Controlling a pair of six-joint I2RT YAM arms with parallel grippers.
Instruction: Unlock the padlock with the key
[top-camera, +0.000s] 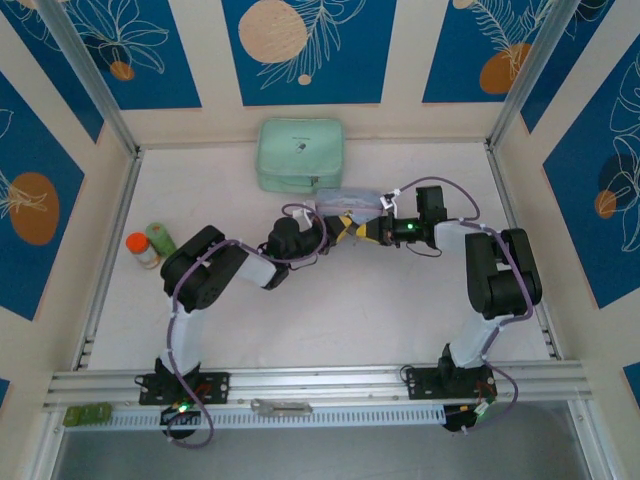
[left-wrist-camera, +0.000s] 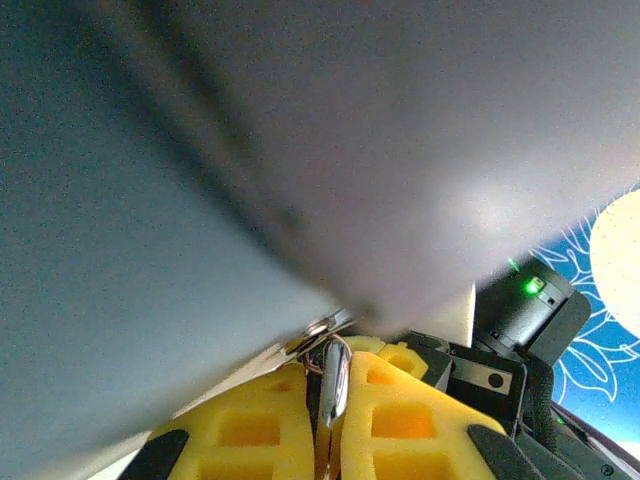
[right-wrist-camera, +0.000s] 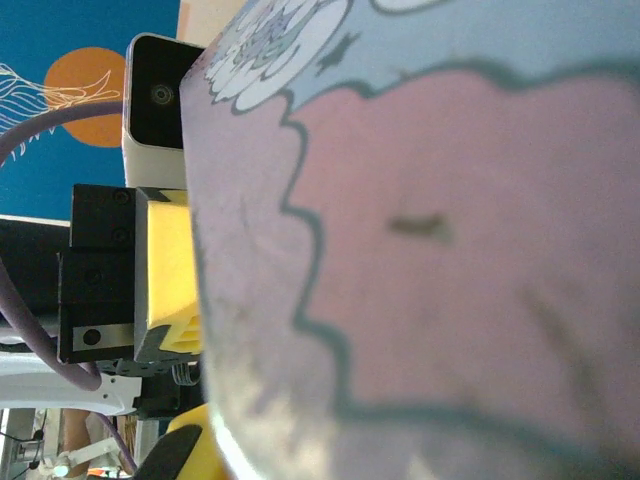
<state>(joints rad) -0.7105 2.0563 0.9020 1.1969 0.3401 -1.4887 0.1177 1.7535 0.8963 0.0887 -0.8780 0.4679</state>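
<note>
**Grippers tip to tip at the tin, padlock pinched on the left**

In the top view we see the left gripper (top-camera: 340, 227) and the right gripper (top-camera: 368, 232) meeting tip to tip mid-table. They sit just in front of the light-blue cartoon-printed tin (top-camera: 345, 197). The fingers are too small there to read.

The left wrist view settles it. The yellow padded fingers (left-wrist-camera: 400, 420) are pressed together on a small metal padlock (left-wrist-camera: 333, 388). The padlock stands upright between them, its top at a thin silvery ring (left-wrist-camera: 318, 336) under the tin's blurred grey face (left-wrist-camera: 300, 150). The right arm's black wrist housing (left-wrist-camera: 500, 345), green light on, sits just behind.

In the right wrist view the tin's pink-and-blue print (right-wrist-camera: 450, 250) is right against the lens and hides the grip. The left gripper's yellow finger (right-wrist-camera: 168, 270) sits beside the tin. The right jaws are closed; on what, we cannot tell.

Around the grippers:
- A mint-green zipped case (top-camera: 300, 155) lies just behind the tin.
- An orange-capped bottle (top-camera: 141, 248) and a green-capped bottle (top-camera: 160, 238) stand side by side at the far left.
- A long grey metal tool (top-camera: 282, 407) lies on the front rail.
</note>
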